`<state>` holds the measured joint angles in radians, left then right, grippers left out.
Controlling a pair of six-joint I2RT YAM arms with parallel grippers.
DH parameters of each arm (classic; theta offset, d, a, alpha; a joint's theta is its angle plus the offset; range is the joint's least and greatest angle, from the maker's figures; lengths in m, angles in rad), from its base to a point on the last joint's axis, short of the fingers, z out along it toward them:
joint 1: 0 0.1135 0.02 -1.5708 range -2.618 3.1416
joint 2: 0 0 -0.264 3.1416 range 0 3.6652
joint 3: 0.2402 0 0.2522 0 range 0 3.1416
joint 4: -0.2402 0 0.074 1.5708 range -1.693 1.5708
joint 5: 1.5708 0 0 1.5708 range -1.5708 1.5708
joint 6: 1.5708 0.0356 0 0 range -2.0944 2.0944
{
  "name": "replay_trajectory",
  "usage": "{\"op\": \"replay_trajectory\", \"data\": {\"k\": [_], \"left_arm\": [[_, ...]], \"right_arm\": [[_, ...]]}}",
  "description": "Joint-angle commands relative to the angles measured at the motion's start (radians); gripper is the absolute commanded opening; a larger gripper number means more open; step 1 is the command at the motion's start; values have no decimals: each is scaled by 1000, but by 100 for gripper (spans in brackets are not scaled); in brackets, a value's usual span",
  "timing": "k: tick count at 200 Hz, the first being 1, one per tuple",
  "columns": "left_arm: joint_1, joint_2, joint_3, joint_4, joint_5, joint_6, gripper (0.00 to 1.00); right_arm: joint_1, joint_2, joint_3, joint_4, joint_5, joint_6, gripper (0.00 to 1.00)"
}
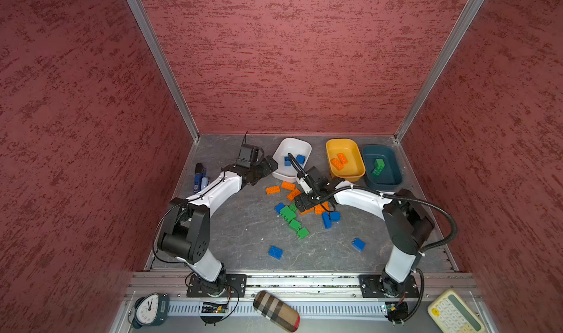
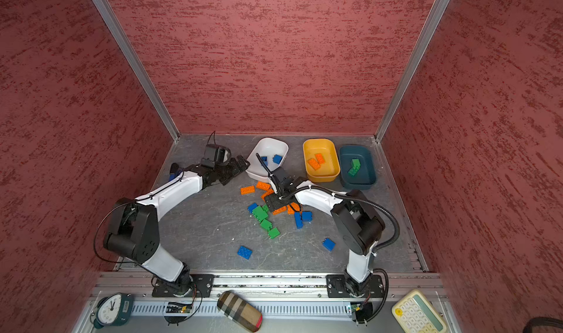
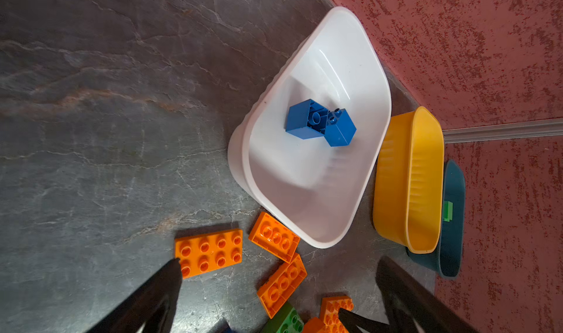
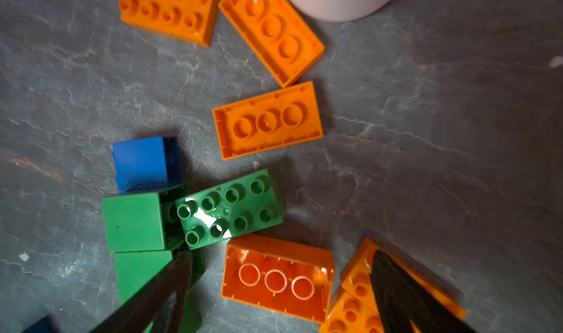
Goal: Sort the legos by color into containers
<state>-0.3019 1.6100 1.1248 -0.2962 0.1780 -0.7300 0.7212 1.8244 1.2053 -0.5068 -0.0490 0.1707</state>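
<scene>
Straddling an upturned orange brick (image 4: pixel 277 281), right hand (image 4: pixel 281 255) spread wide, unclenched; left hand (image 3: pixel 280 263) likewise empty.

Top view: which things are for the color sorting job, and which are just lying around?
For the job: orange legos, green legos, blue legos, white tub, yellow tub, teal tub.
Just lying about: clock, calculator, checked case, blue-and-black gadget.

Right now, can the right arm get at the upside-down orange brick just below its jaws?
Probably yes. The right arm hangs over the upside-down orange brick, its jaws open to either side. A green brick and another orange brick crowd close, so a jaw may nudge them.
</scene>
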Motion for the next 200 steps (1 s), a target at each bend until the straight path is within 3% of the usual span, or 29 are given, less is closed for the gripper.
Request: {"op": "replay_trajectory", "data": {"k": [1,36,73,160,200], "left_arm": [[6,-24,-8,10,-6,-7,100],[6,-22,-10,11,-7,-7,99],[6,-20,-13,12,-6,-7,99],[6,-24,-22,15,-4,-8,100],[6,-31,-26,12,-3,-9,99]], "right_arm": [[7,3,21,-55,53,-11,89],[11,10,15,-59,102,12,86],[22,39,39,-67,60,4,80],[51,66,49,-73,37,13,80],[50,-33,41,-51,152,50,81]]}}
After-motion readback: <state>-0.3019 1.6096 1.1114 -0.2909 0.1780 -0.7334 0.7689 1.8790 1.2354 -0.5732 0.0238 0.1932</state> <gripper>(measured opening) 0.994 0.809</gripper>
